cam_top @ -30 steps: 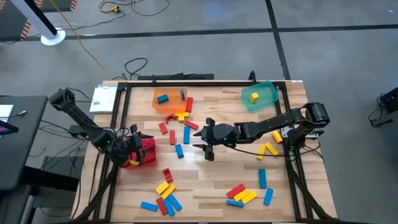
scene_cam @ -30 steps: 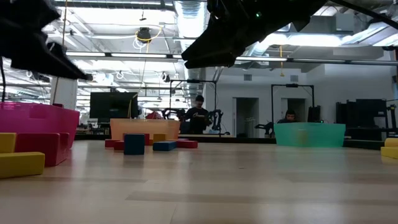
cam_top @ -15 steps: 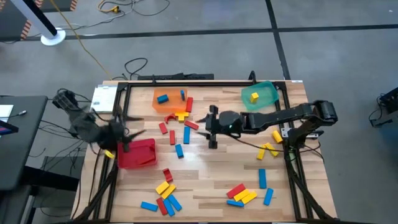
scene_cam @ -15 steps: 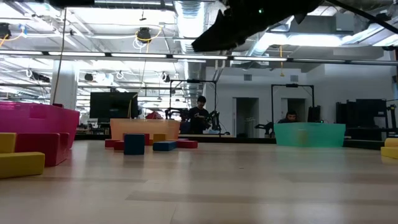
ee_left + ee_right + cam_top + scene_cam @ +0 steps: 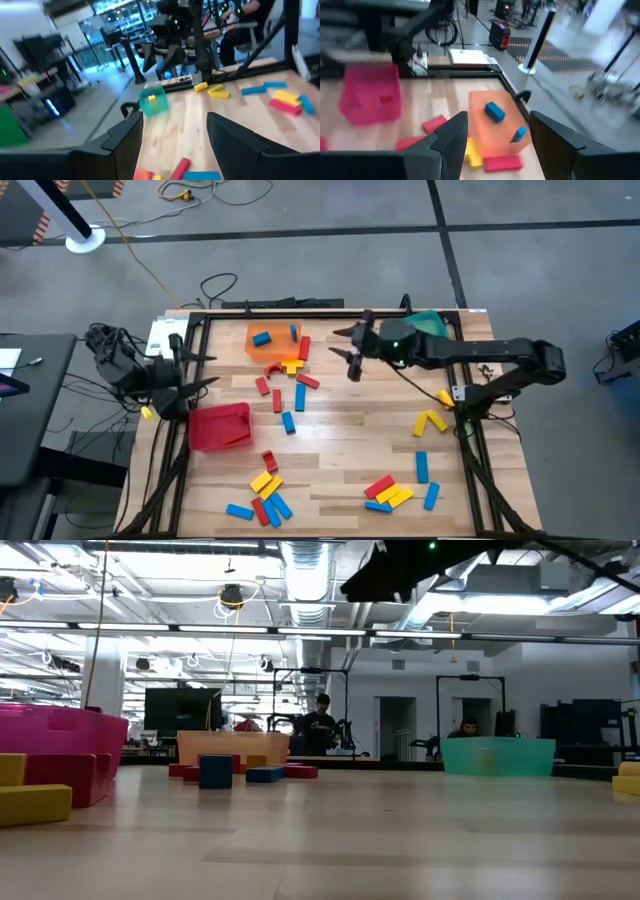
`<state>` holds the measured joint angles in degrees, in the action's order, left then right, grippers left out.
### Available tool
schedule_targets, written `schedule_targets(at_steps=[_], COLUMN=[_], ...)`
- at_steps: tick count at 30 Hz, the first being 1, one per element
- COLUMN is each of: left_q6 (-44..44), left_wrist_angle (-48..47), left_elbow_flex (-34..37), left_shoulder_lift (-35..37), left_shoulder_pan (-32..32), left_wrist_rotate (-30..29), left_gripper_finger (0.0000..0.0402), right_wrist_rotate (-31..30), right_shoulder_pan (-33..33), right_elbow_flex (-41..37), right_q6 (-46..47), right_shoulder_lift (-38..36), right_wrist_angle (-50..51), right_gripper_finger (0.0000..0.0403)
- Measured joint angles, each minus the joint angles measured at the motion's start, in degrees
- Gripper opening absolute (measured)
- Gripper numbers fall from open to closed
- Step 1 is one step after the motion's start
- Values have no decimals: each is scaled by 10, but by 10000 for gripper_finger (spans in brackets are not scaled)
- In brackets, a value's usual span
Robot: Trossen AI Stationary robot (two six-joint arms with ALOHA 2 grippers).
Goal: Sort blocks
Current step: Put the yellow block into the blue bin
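Blocks (image 5: 268, 490) lie scattered flat on the table (image 5: 340, 450), long axes pointing every which way; clusters at 7 and 5 o'clock. The right wrist view shows two blue blocks (image 5: 495, 111) inside the orange bin (image 5: 497, 122). Left gripper (image 5: 185, 370) and right gripper (image 5: 350, 350) both have jaws wide, empty.

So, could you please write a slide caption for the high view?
Both open grippers, left and right, hover empty over a table of scattered blocks and three bins.
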<state>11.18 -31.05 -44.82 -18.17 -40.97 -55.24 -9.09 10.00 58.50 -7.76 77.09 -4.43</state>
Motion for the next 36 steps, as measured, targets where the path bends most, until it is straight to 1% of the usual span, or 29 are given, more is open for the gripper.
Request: schedule_targets(at_steps=[3,5,8,12,14,18,25,27,29,31,32,34,36], left_q6=[-53,-93,-187,-332,-367,-383,-396,-412,-456,-508,-515,-476,-413], left_wrist_angle=[-25,-47,-81,-137,-143,-142,-142,-142,-139,-113,-95,-53,-1], left_elbow_flex=[-1,-1,-1,3,13,40,103,119,130,133,133,133,133], left_shoulder_lift=[5,3,3,2,2,1,2,2,2,2,2,0,-9], left_shoulder_pan=[0,0,0,0,0,0,0,0,6,19,27,47,75], left_wrist_rotate=[-5,-20,-23,-8,13,36,35,18,-29,-86,-104,-93,-45], left_gripper_finger=[213,213,213,213,213,213,213,213,213,213,213,213,213], right_wrist_rotate=[2,2,2,3,3,3,3,3,3,3,3,3,4], right_shoulder_pan=[-3,-10,-22,-38,-42,-42,-52,-55,-54,-48,-44,-33,-21], right_elbow_flex=[0,0,0,0,0,0,0,0,1,0,0,0,1], right_q6=[81,120,168,194,194,194,199,187,162,134,126,124,132], right_shoulder_lift=[-13,-17,-20,-20,-20,-22,-25,-30,-37,-40,-42,-45,-46], right_wrist_angle=[21,38,54,67,67,68,97,133,165,188,192,206,201], right_gripper_finger=[226,226,226,226,226,226,226,226,226,226,226,226,226])
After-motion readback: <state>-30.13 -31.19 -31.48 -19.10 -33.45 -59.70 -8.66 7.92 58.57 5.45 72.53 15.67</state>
